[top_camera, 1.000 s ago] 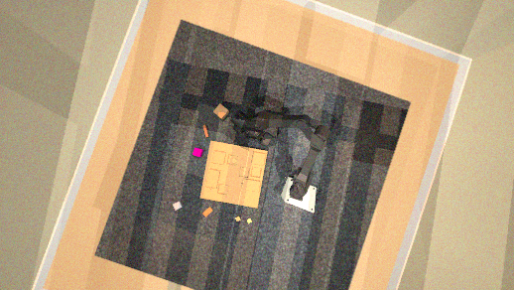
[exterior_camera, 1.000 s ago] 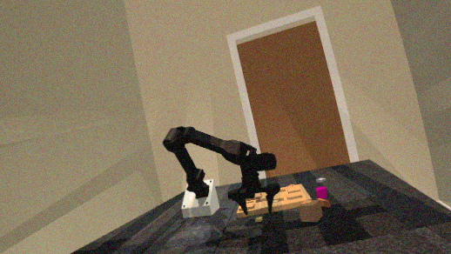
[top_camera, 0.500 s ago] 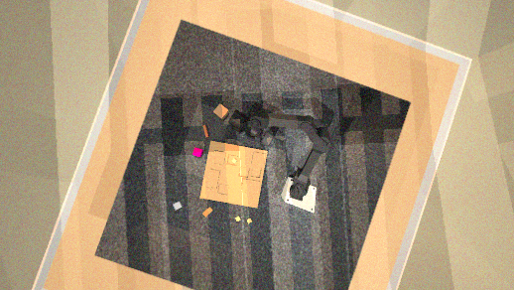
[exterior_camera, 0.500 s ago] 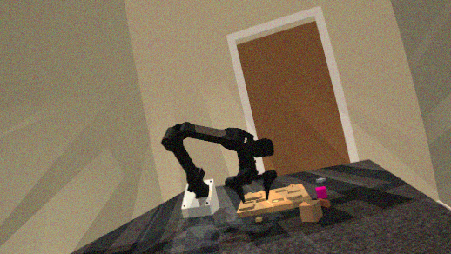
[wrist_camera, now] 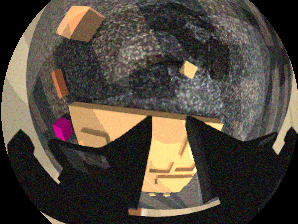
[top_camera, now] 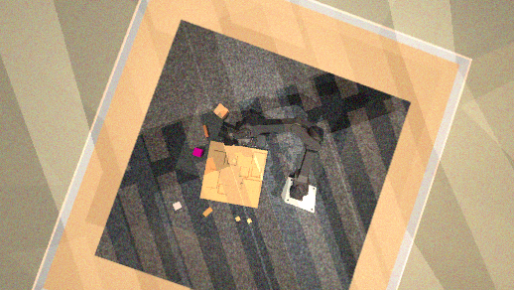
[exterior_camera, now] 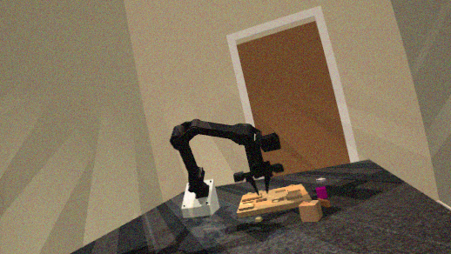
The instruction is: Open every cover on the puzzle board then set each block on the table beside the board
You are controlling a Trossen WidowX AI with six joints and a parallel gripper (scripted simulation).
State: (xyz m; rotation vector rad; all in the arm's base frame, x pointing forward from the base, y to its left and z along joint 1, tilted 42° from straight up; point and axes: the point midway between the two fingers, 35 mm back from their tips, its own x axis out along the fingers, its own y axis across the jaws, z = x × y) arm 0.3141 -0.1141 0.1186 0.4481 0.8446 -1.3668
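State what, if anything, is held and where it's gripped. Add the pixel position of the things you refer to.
Nothing is held: the end effector's (exterior_camera: 263, 193) (wrist_camera: 169, 118) fingertips stand apart, with only the board (top_camera: 229, 186) (exterior_camera: 250, 211) (wrist_camera: 107, 120) visible through the gap.

I am in a plain indoor room, with beige walls (exterior_camera: 183, 78) and a brown door (exterior_camera: 292, 91) in a white frame (exterior_camera: 332, 65); I cannot tell whether it belongs to a home, an office or a lab. From above, a dark, square surface (top_camera: 327, 238) (exterior_camera: 348, 226) (wrist_camera: 117, 50) serves as my bench, with an orange-tan floor (top_camera: 432, 99) around it and pale baseboards (top_camera: 466, 74) where that floor meets the walls. Broad bands of light and shadow cross the room, and no appliances or shelves identify its use
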